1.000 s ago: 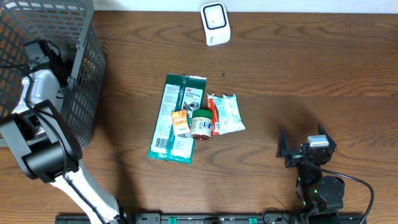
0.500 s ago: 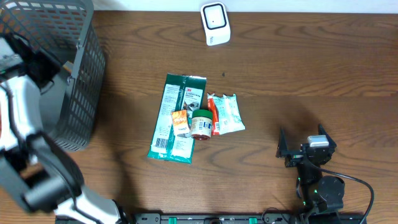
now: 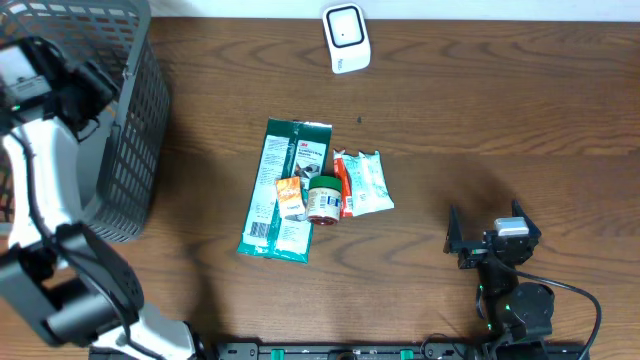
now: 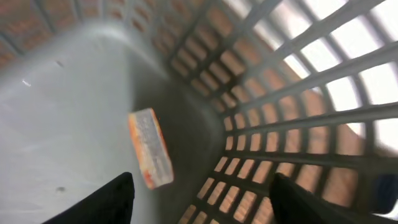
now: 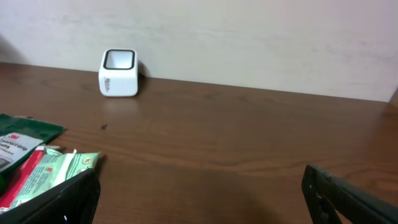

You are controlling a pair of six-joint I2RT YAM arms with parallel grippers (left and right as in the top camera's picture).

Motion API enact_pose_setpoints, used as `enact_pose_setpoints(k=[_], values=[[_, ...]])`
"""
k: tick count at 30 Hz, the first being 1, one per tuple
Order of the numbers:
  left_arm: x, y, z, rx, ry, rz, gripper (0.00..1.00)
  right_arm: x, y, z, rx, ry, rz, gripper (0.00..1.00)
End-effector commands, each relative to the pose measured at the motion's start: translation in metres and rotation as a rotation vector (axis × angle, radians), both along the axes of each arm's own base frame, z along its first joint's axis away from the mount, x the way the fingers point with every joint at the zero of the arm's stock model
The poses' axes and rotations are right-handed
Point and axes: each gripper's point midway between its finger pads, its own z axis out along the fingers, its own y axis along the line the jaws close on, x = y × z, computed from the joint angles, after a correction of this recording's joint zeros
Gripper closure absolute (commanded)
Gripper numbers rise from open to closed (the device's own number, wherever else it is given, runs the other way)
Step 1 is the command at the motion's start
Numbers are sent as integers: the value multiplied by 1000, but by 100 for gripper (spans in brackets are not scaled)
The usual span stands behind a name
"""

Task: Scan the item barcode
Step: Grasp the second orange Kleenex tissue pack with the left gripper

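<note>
The overhead camera looks straight down on the table (image 3: 480,120), with the white scanner (image 3: 346,38) at the frame's top. The right wrist camera sits low, facing that scanner from well away; both views share it. The left wrist camera peers close inside the basket (image 3: 130,140) left of the scanner.

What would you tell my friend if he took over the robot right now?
Left gripper: fingers open, empty, inside the basket.
Right gripper: open, empty, parked near the table's front edge.
To do: one orange packet is still to be taken out of the basket.
To do: green packet, small orange carton, jar and pouch sit mid-table, not yet scanned at the white scanner at the back.
</note>
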Motion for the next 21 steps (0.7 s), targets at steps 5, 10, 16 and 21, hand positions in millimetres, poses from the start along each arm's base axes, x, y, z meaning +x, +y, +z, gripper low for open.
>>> enact_pose_setpoints(k=[5, 10, 16, 21], values=[[10, 7, -78, -45, 121, 4, 24, 0, 0, 0, -2, 1, -1, 1], [6, 11, -125, -56, 216, 21, 55, 0, 0, 0, -2, 1, -1, 1], [8, 15, -94, -30, 157, 27, 93, 0, 0, 0, -2, 0, -1, 1], [2, 13, 22, 68, -58, 33, 93, 0, 0, 0, -2, 1, -1, 1]])
